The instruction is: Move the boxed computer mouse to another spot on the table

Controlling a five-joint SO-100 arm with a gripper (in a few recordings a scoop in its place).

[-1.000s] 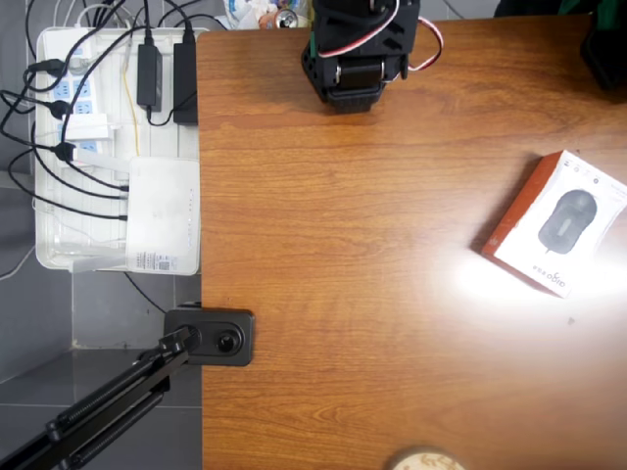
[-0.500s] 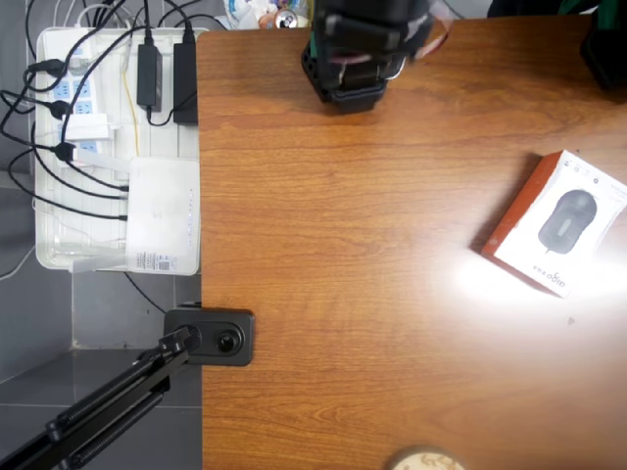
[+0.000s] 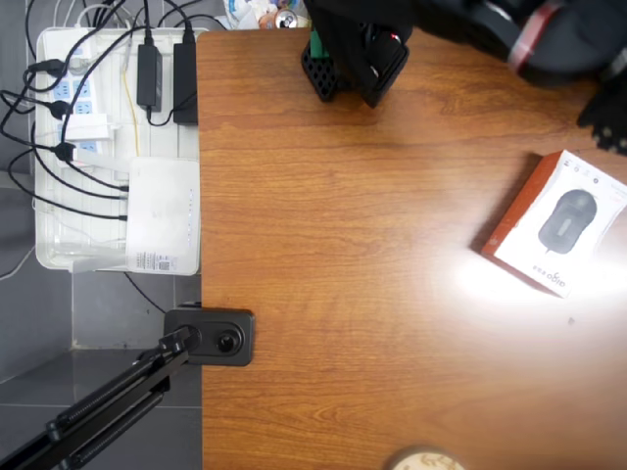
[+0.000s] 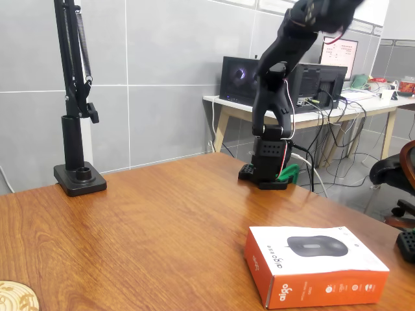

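1. Tray [image 3: 59, 250] with power strips and router lies off the tabletop [image 3: 343, 294] at 9 o'clock, overhead view.
2. Arm [image 4: 275, 84] is raised at 12 o'clock; end effector blurred, opening cannot be told, nothing seen held.
3. Box [image 3: 558, 223] lies flat at 3 o'clock, near the picture's right edge, untouched.
4. Risk, judged: an off-centre descent could nudge the box across the tabletop.

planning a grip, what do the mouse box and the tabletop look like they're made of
The boxed computer mouse: likely printed cardboard with a smooth, slightly satin finish, going by its crisp folded edges and printed face. The table: wood-grain surface, possibly laminate or veneer, glossy, since it throws a bright glare patch beside the box.
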